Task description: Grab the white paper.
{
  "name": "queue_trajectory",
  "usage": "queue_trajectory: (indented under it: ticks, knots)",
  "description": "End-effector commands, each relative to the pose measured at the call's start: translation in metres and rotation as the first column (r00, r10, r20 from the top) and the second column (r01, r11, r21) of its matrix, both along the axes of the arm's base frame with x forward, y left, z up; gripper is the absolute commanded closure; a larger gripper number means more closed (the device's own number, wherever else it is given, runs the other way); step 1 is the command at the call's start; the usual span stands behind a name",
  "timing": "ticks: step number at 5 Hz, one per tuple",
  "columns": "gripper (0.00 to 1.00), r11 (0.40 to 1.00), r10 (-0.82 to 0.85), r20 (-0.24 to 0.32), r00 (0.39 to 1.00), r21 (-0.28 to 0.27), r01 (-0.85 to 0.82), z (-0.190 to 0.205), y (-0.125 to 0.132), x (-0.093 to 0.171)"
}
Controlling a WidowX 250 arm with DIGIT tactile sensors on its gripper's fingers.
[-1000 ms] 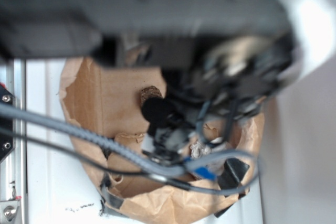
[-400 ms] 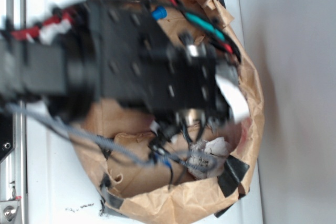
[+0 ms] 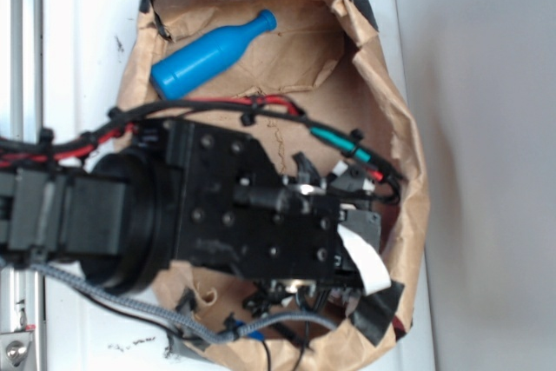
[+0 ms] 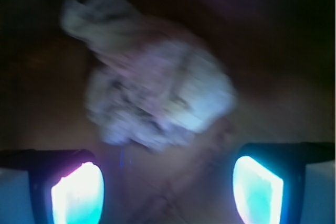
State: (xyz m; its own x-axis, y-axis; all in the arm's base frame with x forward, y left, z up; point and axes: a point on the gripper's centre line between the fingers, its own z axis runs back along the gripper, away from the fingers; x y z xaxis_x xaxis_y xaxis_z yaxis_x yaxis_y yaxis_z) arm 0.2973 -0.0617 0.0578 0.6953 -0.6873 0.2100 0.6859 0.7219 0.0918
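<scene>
Since a moment ago the arm has swung down toward the lower right of the brown paper bag [image 3: 382, 84], so the blue bottle [image 3: 211, 54] at the top of the bag, hidden under the arm a moment back, now lies in plain sight. From above, the black wrist block covers the very spot where the white paper showed earlier, so in that view I can no longer see it at all.

Down at the wrist camera the story is clearer. Out ahead sits the white paper [image 4: 152, 95], lumpy and crumpled with dark smudges, on the brown floor of the bag. It lies ahead of the gripper [image 4: 168, 187] and roughly on the line between the two fingers. Both lit fingertips [image 4: 77, 192] stand well apart at the bottom corners of the picture, with nothing between them, so the gripper is spread and holding nothing. That picture is blurred, which I take to mean the arm is in motion.

To my eye the approach is nearly lined up; what remains is to bring the fingers around the paper and close them.
</scene>
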Motion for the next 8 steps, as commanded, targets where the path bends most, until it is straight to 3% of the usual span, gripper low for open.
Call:
queue_trajectory:
  ticks: [1,2,3,4,5,6,7,8]
  knots:
    - [0.00,0.991,0.084,0.169,0.982,-0.121,-0.064,0.014,-0.010,0.033]
    - [0.00,0.995,0.076,0.145,0.986,-0.077,-0.065,-0.011,-0.031,0.037]
    - [0.00,0.994,0.093,0.079,0.993,-0.062,-0.088,-0.031,-0.047,0.025]
    - [1.00,0.991,0.095,0.066,0.993,-0.105,-0.088,-0.021,-0.043,0.015]
    - [1.00,0.979,0.102,0.099,0.990,-0.185,-0.082,0.013,-0.032,0.002]
    - [1.00,0.955,0.173,0.162,0.971,-0.270,-0.126,0.062,-0.003,-0.022]
    - [1.00,0.907,0.330,-0.026,0.944,-0.270,-0.325,0.107,0.040,-0.035]
    - [1.00,0.854,0.473,-0.205,0.857,-0.133,-0.503,0.115,0.075,-0.025]
